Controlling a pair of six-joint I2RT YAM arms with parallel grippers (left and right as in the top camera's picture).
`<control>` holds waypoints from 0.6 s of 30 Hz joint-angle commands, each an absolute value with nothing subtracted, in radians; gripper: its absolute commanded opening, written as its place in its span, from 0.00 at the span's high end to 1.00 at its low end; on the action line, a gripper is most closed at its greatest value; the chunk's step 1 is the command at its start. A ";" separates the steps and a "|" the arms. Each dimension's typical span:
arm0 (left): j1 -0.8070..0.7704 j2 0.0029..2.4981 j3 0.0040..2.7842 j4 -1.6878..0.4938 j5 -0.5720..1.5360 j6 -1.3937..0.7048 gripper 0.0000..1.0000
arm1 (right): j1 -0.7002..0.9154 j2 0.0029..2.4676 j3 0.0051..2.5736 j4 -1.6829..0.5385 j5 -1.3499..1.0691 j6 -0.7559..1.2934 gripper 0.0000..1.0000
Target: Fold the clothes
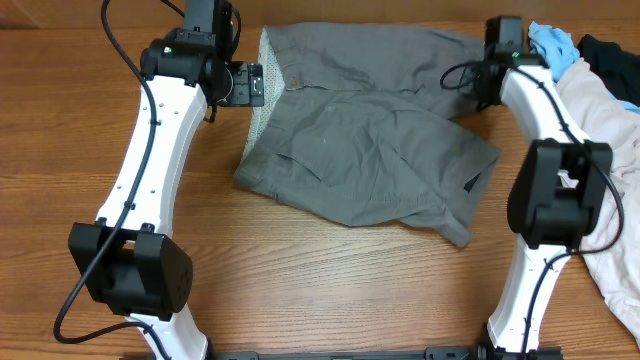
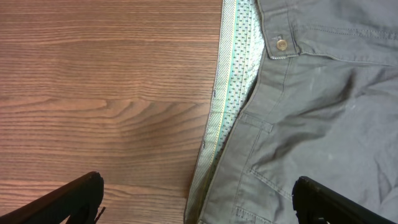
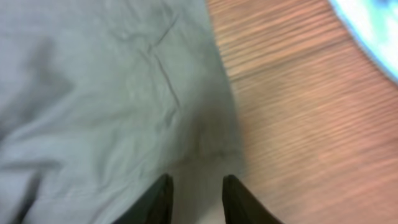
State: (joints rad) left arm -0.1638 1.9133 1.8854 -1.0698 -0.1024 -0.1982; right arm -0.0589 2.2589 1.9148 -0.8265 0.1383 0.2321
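The clothes are a pair of grey shorts (image 1: 360, 140) lying folded over on the wooden table (image 1: 300, 290), waistband to the left and legs to the right. My left gripper (image 1: 250, 85) hovers at the waistband's upper left corner. In the left wrist view it (image 2: 199, 186) is wide open, straddling the pale speckled lining (image 2: 233, 81), with the button (image 2: 282, 44) beyond. My right gripper (image 1: 480, 80) is at the upper right leg. In the right wrist view it (image 3: 198, 179) stands a little open over the edge of the grey cloth (image 3: 93, 93), gripping nothing.
A whitish-pink garment (image 1: 600, 130) lies at the right edge, partly under the right arm. A small light-blue cloth (image 1: 553, 45) and a dark garment (image 1: 612, 55) sit at the back right. The blue cloth (image 3: 373, 31) shows blurred in the right wrist view.
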 commanded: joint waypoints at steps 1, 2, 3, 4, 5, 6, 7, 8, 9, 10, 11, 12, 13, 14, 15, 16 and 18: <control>-0.162 1.916 1.886 -1.069 -0.114 -0.176 0.00 | -0.064 2.106 2.009 -0.930 0.149 0.295 0.63; -0.162 1.916 1.886 -1.069 -0.114 -0.176 0.00 | -0.066 2.086 2.017 -0.980 0.149 0.313 0.62; -0.162 1.916 1.886 -1.069 -0.114 -0.176 0.00 | -0.069 2.063 2.018 -1.031 0.144 0.321 0.62; -0.162 1.916 1.886 -1.069 -0.114 -0.176 0.00 | -0.073 2.047 2.018 -1.075 0.136 0.323 0.62; -0.162 1.916 1.886 -1.069 -0.114 -0.176 0.00 | -0.076 2.035 2.018 -1.119 0.130 0.323 0.62; -0.162 1.916 1.886 -1.069 -0.114 -0.176 0.00 | -0.080 2.025 2.018 -1.171 0.130 0.323 0.61; -0.162 1.916 1.886 -1.069 -0.114 -0.176 0.00 | -0.084 2.022 2.018 -1.213 0.130 0.322 0.61; -0.162 1.916 1.886 -1.069 -0.114 -0.176 0.00 | -0.088 2.021 2.018 -1.253 0.131 0.322 0.58; -0.162 1.916 1.886 -1.069 -0.114 -0.176 0.00 | -0.093 2.021 2.018 -1.289 0.131 0.318 0.54; -0.162 1.916 1.886 -1.069 -0.114 -0.176 0.00 | -0.097 2.021 2.017 -1.319 0.131 0.318 0.51; -0.162 1.916 1.886 -1.069 -0.114 -0.176 0.00 | -0.103 2.022 2.016 -1.348 0.131 0.319 0.50; -0.162 1.916 1.886 -1.069 -0.114 -0.176 0.00 | -0.109 2.022 2.016 -1.364 0.131 0.319 0.48; -0.162 1.916 1.886 -1.069 -0.114 -0.176 0.00 | -0.117 2.022 2.016 -1.374 0.131 0.319 0.46; -0.162 1.916 1.886 -1.069 -0.114 -0.176 0.00 | -0.123 2.022 2.016 -1.379 0.130 0.319 0.36; -0.162 1.916 1.886 -1.069 -0.114 -0.176 0.00 | -0.130 2.022 2.016 -1.385 0.130 0.319 0.24; -0.162 1.916 1.886 -1.069 -0.114 -0.176 0.00 | -0.136 2.022 2.016 -1.393 0.130 0.319 0.13; -0.162 1.916 1.886 -1.069 -0.114 -0.176 0.00 | -0.146 2.022 2.016 -1.414 0.130 0.319 0.00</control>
State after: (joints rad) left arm -0.1638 1.9133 1.8854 -1.0698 -0.1024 -0.1982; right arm -0.1314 2.0224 2.0125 -1.4036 0.1307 0.3157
